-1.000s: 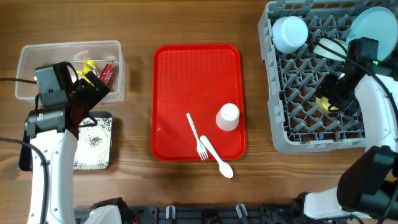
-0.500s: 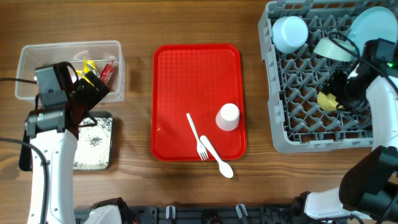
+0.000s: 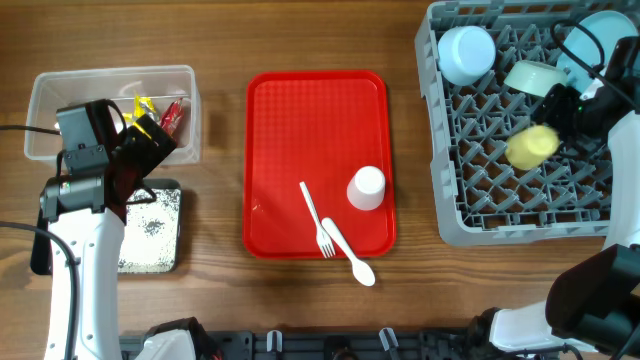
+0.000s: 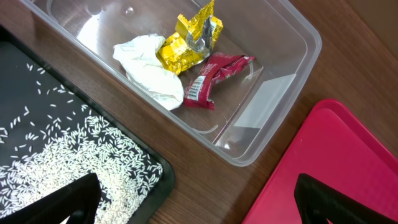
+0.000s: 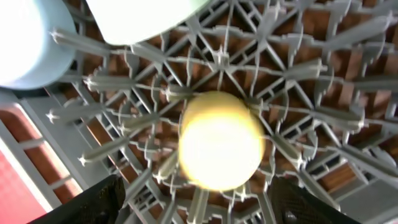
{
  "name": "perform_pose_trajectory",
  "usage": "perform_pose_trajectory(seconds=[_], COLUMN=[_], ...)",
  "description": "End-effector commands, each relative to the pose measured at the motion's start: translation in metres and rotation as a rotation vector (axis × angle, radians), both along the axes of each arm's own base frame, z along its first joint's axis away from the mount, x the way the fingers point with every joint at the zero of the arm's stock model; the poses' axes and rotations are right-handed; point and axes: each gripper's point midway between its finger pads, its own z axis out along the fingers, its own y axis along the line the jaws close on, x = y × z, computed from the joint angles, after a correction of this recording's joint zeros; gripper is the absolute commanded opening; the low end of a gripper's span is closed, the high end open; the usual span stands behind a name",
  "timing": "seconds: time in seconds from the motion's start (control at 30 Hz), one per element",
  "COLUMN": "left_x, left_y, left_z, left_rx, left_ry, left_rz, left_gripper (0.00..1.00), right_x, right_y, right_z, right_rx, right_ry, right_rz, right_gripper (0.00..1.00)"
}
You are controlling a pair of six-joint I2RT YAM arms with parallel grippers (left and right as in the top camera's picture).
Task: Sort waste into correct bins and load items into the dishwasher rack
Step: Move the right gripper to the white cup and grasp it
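**Rack part-loaded, waste in the bins**

The grey pegged rack (image 3: 470,215) holds an upturned light blue bowl (image 3: 467,54) in its far-left corner and a pale green bowl (image 3: 530,77) just right of that. A light blue plate (image 3: 605,25), apparently on edge, is in the far-right corner, and a yellow cup (image 3: 531,146) lies near the middle. Left of the rack stand an upturned white cup (image 3: 367,187), a fork (image 3: 316,220) and a spoon (image 3: 350,255). Farthest from the rack, the clear tub (image 3: 60,90) holds a tissue (image 4: 152,68), yellow foil (image 4: 189,40) and a red wrapper (image 4: 214,74). The black tray (image 4: 163,169) holds white crumbs (image 4: 74,162).

Two cups (image 3: 367,187) (image 3: 530,146), two bowls (image 3: 467,53) (image 3: 530,76), one plate (image 3: 612,28), two bins (image 3: 45,110) (image 3: 176,255).
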Motion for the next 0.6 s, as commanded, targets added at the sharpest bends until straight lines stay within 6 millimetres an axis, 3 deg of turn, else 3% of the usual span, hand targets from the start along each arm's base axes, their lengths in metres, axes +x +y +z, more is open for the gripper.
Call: perform_pose_trajectory(seconds=[0.0,0.23,0.4,0.5,0.57], left_x=[0.002,0.002,0.002,0.002,0.002], left_y=[0.005,0.005,0.005,0.005,0.005], left_z=[0.005,0.005,0.005,0.005,0.005], left_rx=[0.014,0.014,0.014,0.014,0.014], left_ry=[-0.011,-0.011,-0.011,-0.011,-0.011], left_rz=[0.012,0.012,0.012,0.012,0.012], left_gripper=[1.00,1.00,1.00,1.00,1.00], right_x=[0.000,-0.004,-0.003,-0.003,-0.004], right_y=[0.003,0.012,0.048,0.083,0.116], right_z=[0.002,0.002,0.030,0.054,0.069], right_rx=[0.012,0.046,0.076,0.044,0.021], right_ry=[0.007,0.014,-0.072,-0.139,-0.177], right_rz=[0.023,0.075,0.223,0.332,0.423], right_gripper=[0.79,0.79,0.82,0.82,0.84])
